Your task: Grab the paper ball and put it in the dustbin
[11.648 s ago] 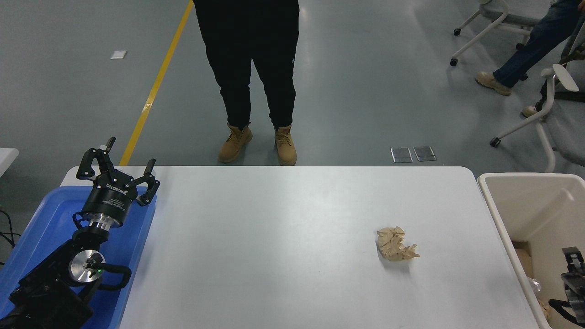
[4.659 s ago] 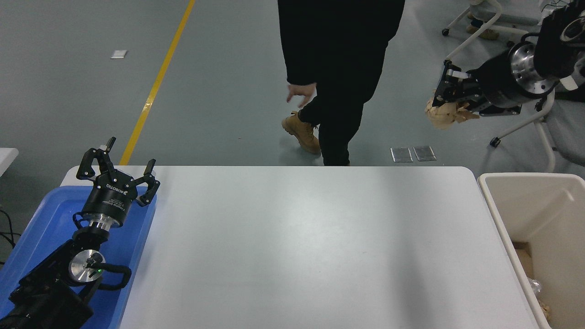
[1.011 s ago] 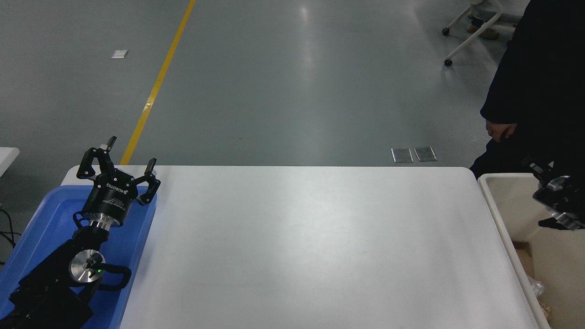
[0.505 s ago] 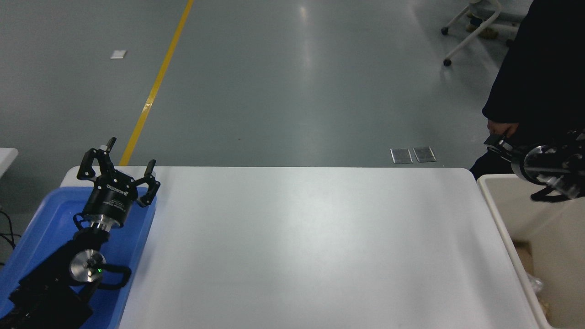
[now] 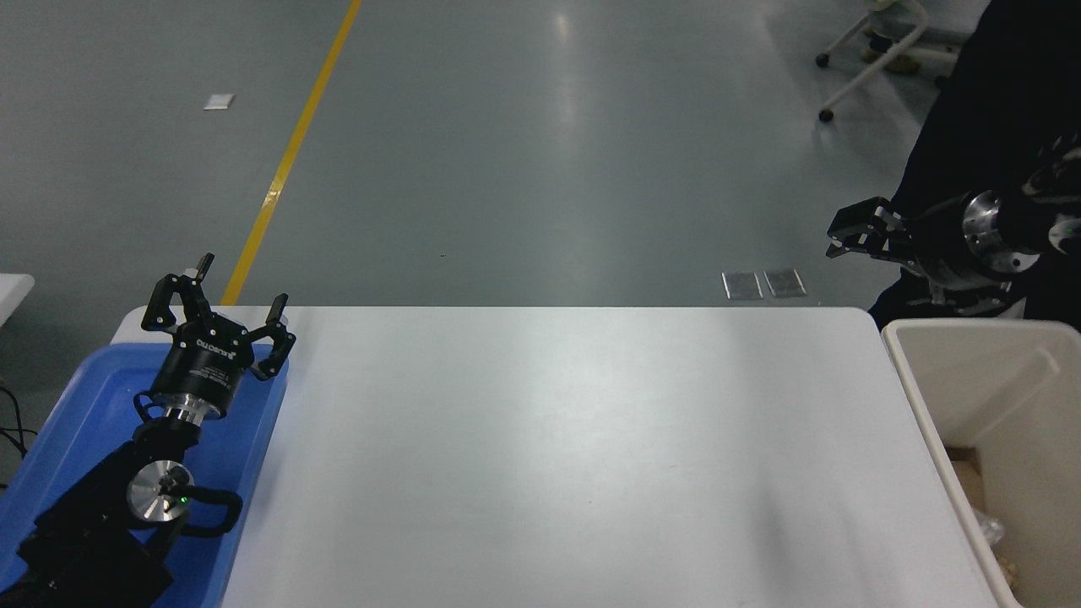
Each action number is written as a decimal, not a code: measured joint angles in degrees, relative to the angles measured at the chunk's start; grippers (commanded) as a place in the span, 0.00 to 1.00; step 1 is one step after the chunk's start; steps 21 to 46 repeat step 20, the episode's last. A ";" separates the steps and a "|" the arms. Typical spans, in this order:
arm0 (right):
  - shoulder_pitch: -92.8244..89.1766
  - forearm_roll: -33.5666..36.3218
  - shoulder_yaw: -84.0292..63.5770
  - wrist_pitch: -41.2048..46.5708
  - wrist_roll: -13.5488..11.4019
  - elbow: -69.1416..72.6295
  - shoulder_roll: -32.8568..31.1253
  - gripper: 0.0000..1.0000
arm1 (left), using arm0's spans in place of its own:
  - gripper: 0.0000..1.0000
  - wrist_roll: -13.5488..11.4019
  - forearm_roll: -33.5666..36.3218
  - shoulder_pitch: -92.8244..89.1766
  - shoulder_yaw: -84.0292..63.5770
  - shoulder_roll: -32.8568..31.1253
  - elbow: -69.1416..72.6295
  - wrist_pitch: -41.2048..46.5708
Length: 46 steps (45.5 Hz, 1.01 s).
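The paper ball is not on the white table [image 5: 549,456] and I cannot make it out anywhere. The cream-white dustbin [image 5: 933,439] stands off the table's right end, cut by the picture's edge. A few tan scraps [image 5: 1009,576] lie deep in it at the bottom edge; I cannot tell what they are. My right gripper [image 5: 838,236] hangs high beyond the table's far right corner, above and behind the dustbin, pointing left. It is open and holds nothing. My left gripper [image 5: 218,295] is parked open over the blue tray at the lower left.
The blue tray [image 5: 76,405] lies under the left arm at the table's left end. A person in dark clothes [image 5: 980,110] stands at the upper right, right behind my right arm. A white chair base [image 5: 878,51] is on the floor nearby.
My right gripper has risen out of the dustbin and swung up and left, now pointing left above the table's far corner. The left arm has not moved.
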 measured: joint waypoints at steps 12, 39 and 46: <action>8.41 -0.03 0.43 8.80 -0.02 3.39 4.84 1.00 | 0.98 0.00 -0.01 0.00 0.00 0.05 0.04 0.03; 10.74 0.09 1.90 11.52 -0.02 3.99 8.94 1.00 | 0.98 0.00 -0.01 0.00 0.00 0.05 0.04 0.03; 10.74 0.09 1.90 11.52 -0.02 3.99 8.94 1.00 | 0.98 0.00 -0.01 0.00 0.00 0.05 0.04 0.03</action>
